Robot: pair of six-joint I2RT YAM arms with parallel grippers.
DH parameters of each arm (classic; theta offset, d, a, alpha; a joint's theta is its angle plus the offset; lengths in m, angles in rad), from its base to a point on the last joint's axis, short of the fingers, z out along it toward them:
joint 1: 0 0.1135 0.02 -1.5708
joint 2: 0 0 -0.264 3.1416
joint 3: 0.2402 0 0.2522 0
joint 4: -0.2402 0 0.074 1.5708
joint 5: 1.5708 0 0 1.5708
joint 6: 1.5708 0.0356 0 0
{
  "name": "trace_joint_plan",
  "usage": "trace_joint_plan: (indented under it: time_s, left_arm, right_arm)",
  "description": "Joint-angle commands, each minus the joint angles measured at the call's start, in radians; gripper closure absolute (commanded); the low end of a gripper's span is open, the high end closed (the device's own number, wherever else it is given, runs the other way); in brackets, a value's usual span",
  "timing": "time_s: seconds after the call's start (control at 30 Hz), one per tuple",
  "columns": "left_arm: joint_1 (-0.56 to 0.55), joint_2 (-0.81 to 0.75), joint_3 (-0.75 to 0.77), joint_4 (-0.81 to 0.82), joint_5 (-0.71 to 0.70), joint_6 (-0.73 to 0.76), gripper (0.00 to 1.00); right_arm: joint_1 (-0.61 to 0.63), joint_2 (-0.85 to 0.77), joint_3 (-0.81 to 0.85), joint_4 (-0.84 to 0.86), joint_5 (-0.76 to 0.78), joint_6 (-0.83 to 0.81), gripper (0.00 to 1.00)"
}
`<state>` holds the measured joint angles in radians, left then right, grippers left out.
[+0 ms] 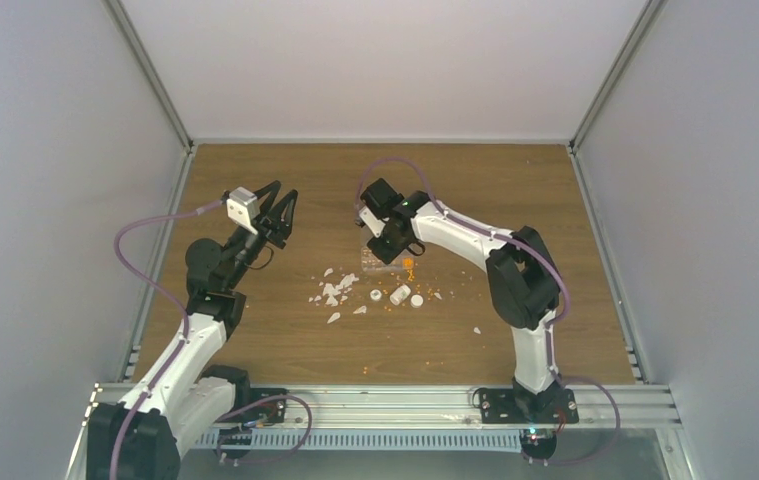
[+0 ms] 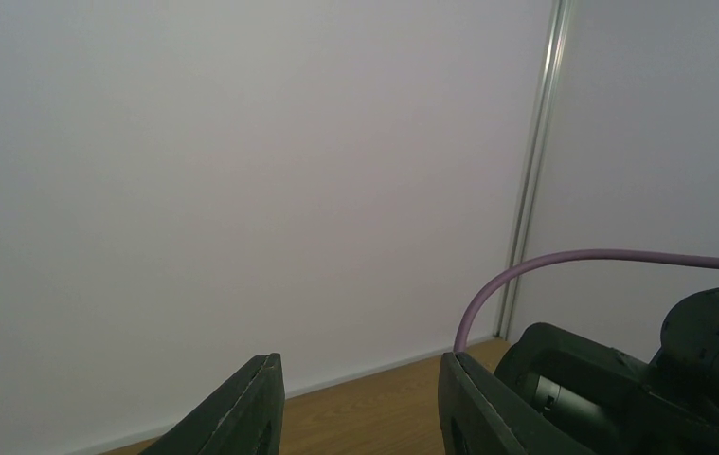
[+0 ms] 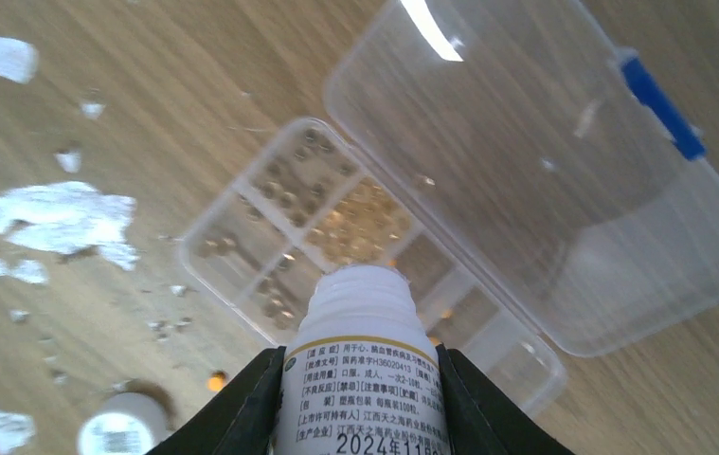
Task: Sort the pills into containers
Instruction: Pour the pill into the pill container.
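The left gripper [image 2: 360, 379] is holding its fingers [image 2: 246, 412] apart, facing a white wall [image 2: 242, 171] above a wooden surface [image 2: 365, 412]. A purple cable [image 2: 545, 261] is arching over a black robot arm [image 2: 620, 389].

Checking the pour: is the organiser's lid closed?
No, the lid of the organiser box lies swung fully open.

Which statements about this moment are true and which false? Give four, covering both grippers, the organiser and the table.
1. The right gripper holds a white bottle over the organiser box. True.
2. The organiser's lid is shut. False: it lies open beside the compartments.
3. The left gripper holds a cap. False: it is open, empty and facing the wall.
4. White flakes lie on the table beside the box. True.
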<state>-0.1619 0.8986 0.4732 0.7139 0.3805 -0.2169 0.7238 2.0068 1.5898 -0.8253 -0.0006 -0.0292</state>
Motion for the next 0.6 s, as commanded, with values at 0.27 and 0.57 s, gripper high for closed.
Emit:
trace_joint_plan:
  time_s: [0.27,0.57]
  left_arm:
    - [0.008,0.003,0.02,0.037,-0.003,0.005,0.01]
    - [0.01,0.002,0.013,0.046,0.003,0.003,0.01]
  right_arm:
    - [-0.023,-0.113,-0.058,0.142,-0.17,0.041,0.22]
    - [0.001,-0.014,0.02,-0.008,-0.074,-0.03,0.26]
